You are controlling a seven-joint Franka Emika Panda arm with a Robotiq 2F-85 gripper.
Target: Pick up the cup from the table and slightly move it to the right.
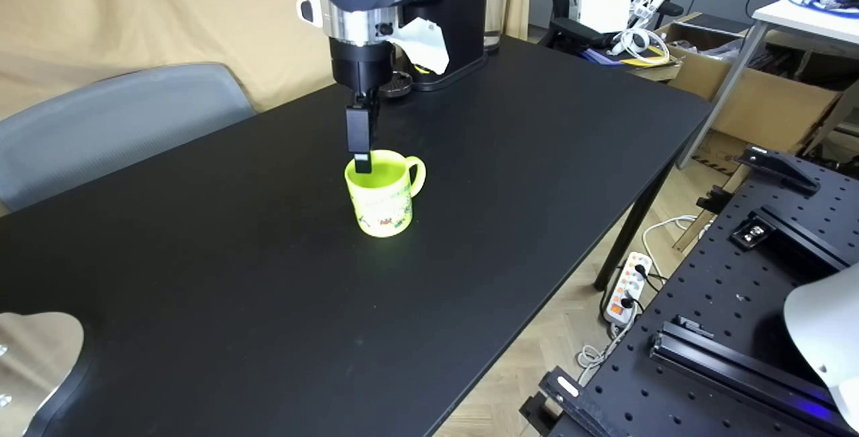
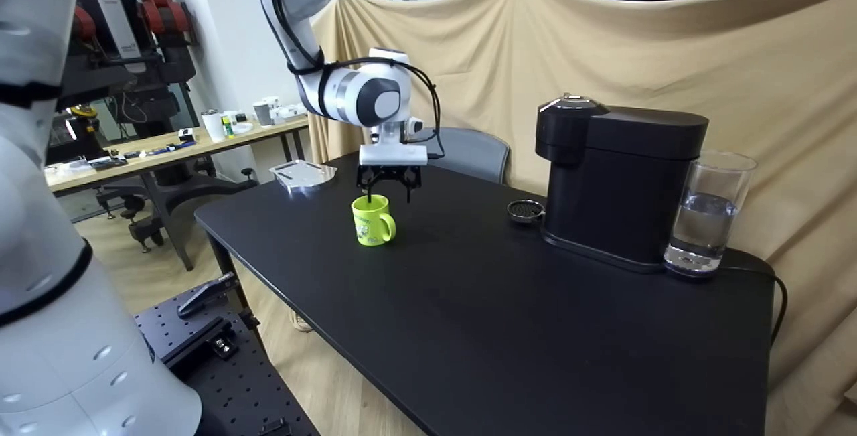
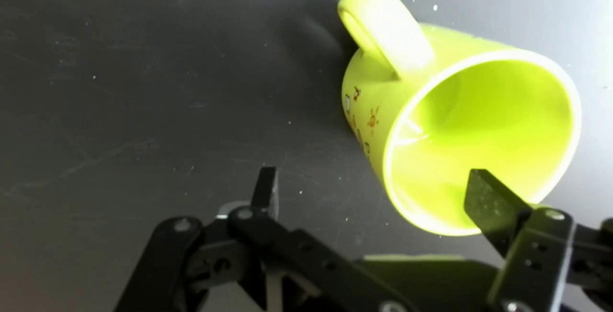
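Note:
The cup (image 1: 382, 212), a lime-green mug with small printed pictures, stands upright on the black table (image 1: 201, 303). It shows in both exterior views (image 2: 368, 230). In the wrist view the cup (image 3: 373, 86) is right of centre, its handle pointing up and left. My gripper (image 3: 373, 178) is open and points down over the cup. In the wrist view its right finger overlaps the cup's mouth; its left finger is beside the cup over the table. In an exterior view the gripper (image 2: 389, 199) has one fingertip at the cup's mouth and the other out past the handle side.
A black coffee machine (image 2: 622, 188) stands on the table with a glass water container (image 2: 703, 228) beside it. A small round grate (image 2: 525, 211) lies by its base. A shiny metal tray (image 2: 304, 175) lies at the far end. A grey chair (image 1: 121, 128) stands at the table's edge.

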